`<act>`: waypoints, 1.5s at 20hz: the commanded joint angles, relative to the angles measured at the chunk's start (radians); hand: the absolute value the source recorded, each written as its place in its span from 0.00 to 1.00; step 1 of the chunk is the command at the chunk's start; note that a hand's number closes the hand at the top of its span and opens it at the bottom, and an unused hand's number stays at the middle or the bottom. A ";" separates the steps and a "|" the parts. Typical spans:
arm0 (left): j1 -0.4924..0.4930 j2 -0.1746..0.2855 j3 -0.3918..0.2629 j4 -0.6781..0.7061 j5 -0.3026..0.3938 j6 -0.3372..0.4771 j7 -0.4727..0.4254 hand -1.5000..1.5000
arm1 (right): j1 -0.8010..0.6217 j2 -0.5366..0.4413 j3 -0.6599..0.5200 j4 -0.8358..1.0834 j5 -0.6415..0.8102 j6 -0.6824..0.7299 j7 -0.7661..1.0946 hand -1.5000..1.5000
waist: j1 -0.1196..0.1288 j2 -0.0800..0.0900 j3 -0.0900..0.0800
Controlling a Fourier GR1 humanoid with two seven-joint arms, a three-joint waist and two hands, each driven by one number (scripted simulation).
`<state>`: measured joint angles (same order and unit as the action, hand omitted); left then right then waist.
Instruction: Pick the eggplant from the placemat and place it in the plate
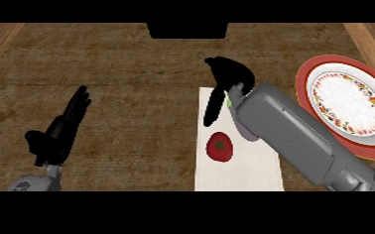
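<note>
The left hand [62,126] rests open at the left edge, its fingers [77,101] straight and pointing up the counter [147,64], with the placemat [242,173] well off to their right. The right hand [228,73] hangs over the placemat's far end, and it is open, not holding anything. Only a pale purple sliver of the eggplant [244,129] shows, on the placemat under that hand's wrist with a green tip just beside it, a tomato [219,146] lies nearer on the placemat, and the plate [302,87] sits to the right, apart from the hand.
</note>
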<state>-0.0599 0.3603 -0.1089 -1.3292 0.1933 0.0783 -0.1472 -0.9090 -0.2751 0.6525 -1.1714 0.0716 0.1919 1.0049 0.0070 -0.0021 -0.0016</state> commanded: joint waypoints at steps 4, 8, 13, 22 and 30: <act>-0.007 -0.004 0.022 0.054 -0.011 -0.011 -0.057 0.50 | -0.055 0.024 0.033 0.093 -0.114 0.261 0.166 0.00 | 0.000 0.003 0.000; 0.008 -0.017 0.005 -0.002 -0.015 0.002 -0.006 0.50 | -0.070 -0.002 0.013 0.127 -0.170 0.309 0.215 0.00 | -0.005 -0.002 0.001; 0.001 -0.028 -0.003 0.001 -0.021 -0.010 -0.005 0.50 | -0.139 0.017 0.045 0.255 -0.165 0.333 0.214 0.00 | 0.008 0.003 0.000; 0.026 -0.023 0.013 0.003 -0.025 -0.027 -0.023 0.50 | -0.105 -0.037 0.096 0.325 -0.199 0.447 0.159 0.00 | -0.004 0.000 0.001; -0.007 -0.022 0.029 -0.015 -0.033 -0.029 0.025 0.50 | -0.072 -0.039 0.138 0.326 -0.128 0.449 0.124 0.00 | -0.004 0.001 0.001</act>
<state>-0.0525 0.3398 -0.0833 -1.3417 0.1616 0.0595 -0.1389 -0.9601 -0.3032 0.7890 -0.8597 -0.0801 0.5549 1.0152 0.0018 -0.0026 -0.0005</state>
